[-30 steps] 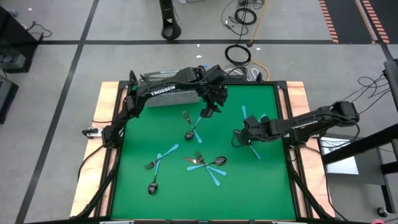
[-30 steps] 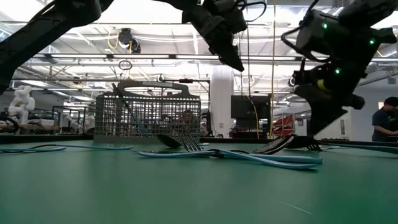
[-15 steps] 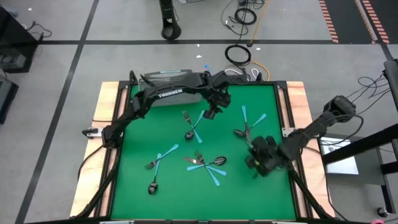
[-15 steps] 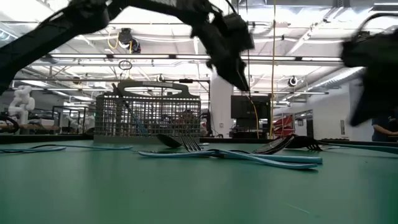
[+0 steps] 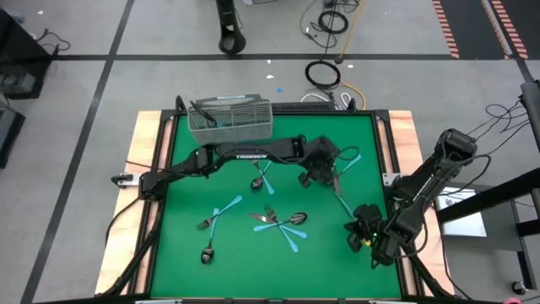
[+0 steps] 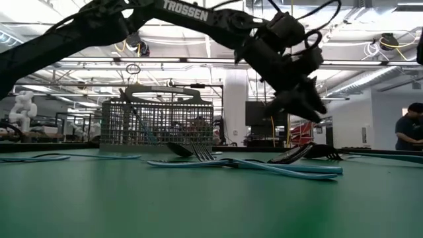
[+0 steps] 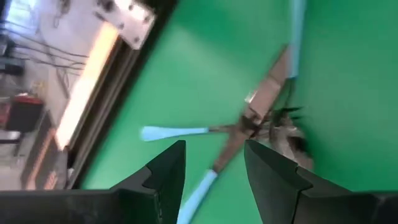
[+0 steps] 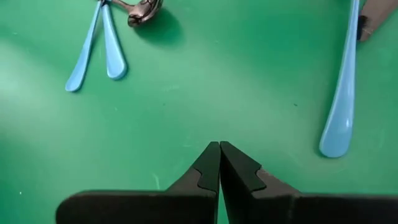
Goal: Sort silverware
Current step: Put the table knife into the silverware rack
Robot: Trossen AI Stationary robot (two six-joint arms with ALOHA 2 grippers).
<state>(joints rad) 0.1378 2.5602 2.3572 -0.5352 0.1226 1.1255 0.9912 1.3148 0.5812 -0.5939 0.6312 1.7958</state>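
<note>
Silverware lies scattered on the green mat point(image 5: 186, 262): forks and spoons with light blue handles and dark metal ones, in a centre group point(image 5: 278, 224), a left group point(image 5: 215, 215) and a crossed group at the right point(image 5: 342, 181). My left gripper point(image 5: 326, 171) hangs open, slanting down just above that right group; in the left wrist view its fingers point(image 7: 214, 177) frame the crossed blue-handled pieces point(image 7: 249, 124) without touching. My right gripper point(image 8: 219, 149) is shut over bare mat near the table's near right corner point(image 5: 354, 231).
A grey wire-mesh basket point(image 5: 229, 120) stands at the far left of the mat with one utensil in it. A blue handle point(image 8: 341, 118) and two more point(image 8: 99, 50) lie ahead of the right gripper. Wooden borders frame the mat.
My left gripper has gone from in front of the basket toward the table's right edge and down to the right group of silverware, rolling as it went and staying open. My right arm has swung away from that group toward the near right corner, still shut.
</note>
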